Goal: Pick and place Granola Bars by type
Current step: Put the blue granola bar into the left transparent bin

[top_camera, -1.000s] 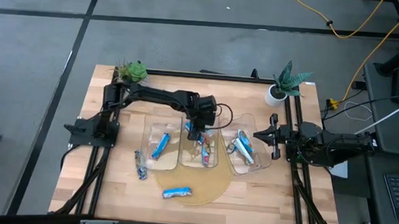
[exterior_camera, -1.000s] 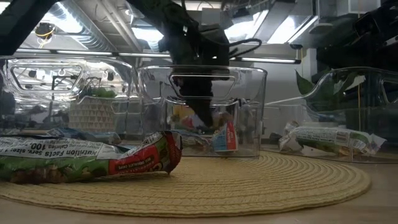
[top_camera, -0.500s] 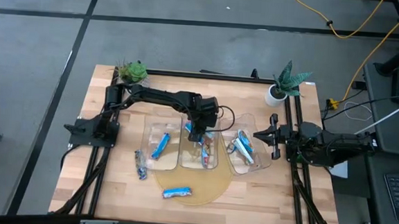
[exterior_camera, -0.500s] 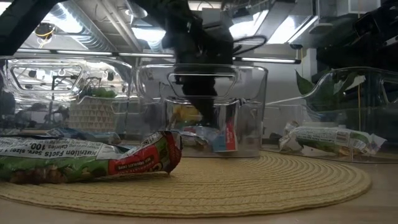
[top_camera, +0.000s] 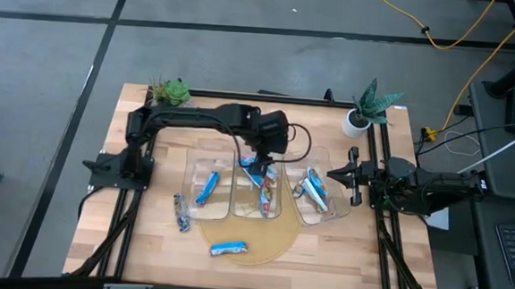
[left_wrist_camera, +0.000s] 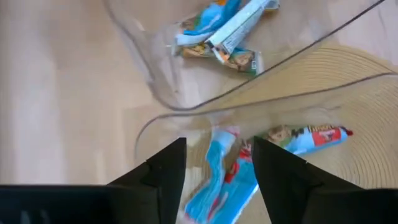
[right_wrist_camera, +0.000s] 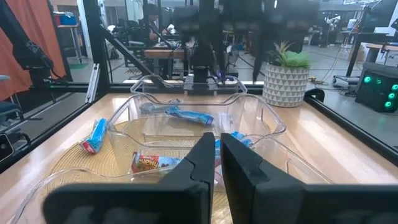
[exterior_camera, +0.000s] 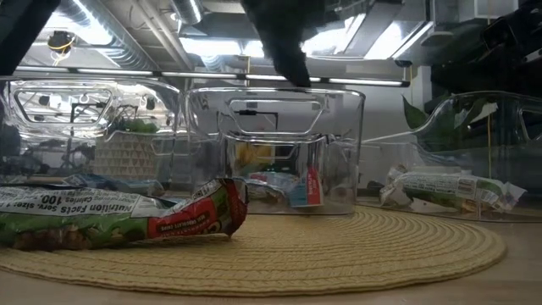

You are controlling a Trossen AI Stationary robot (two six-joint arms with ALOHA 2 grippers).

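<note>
Three clear bins stand side by side on the table. The middle bin (top_camera: pixel 256 191) holds blue and red-ended granola bars (left_wrist_camera: pixel 217 186). My left gripper (left_wrist_camera: pixel 214 165) hangs open above that bin's far end (top_camera: pixel 264 154), its fingers clear of the bars and above the rim in the low view (exterior_camera: pixel 288 63). A blue bar (top_camera: pixel 205 189) lies in the left bin and several bars (top_camera: pixel 313 188) in the right bin. One bar (top_camera: pixel 182 212) lies on the wood, and another (top_camera: pixel 229 248) on the woven mat. My right gripper (right_wrist_camera: pixel 216 158) waits shut at the right bin's right side (top_camera: pixel 332 176).
A round woven mat (top_camera: pixel 265 244) lies under the bins' near ends. Two potted plants (top_camera: pixel 169 92) (top_camera: pixel 367 111) stand at the far corners. Black frame rails run along the table's left and right sides. A green-and-red wrapped bar (exterior_camera: pixel 118 216) lies close before the low camera.
My left gripper has opened inside the middle bin, let go of a bar there, then risen above the rim and drawn toward the table's far edge. The bars stay lying on the bin's floor.
</note>
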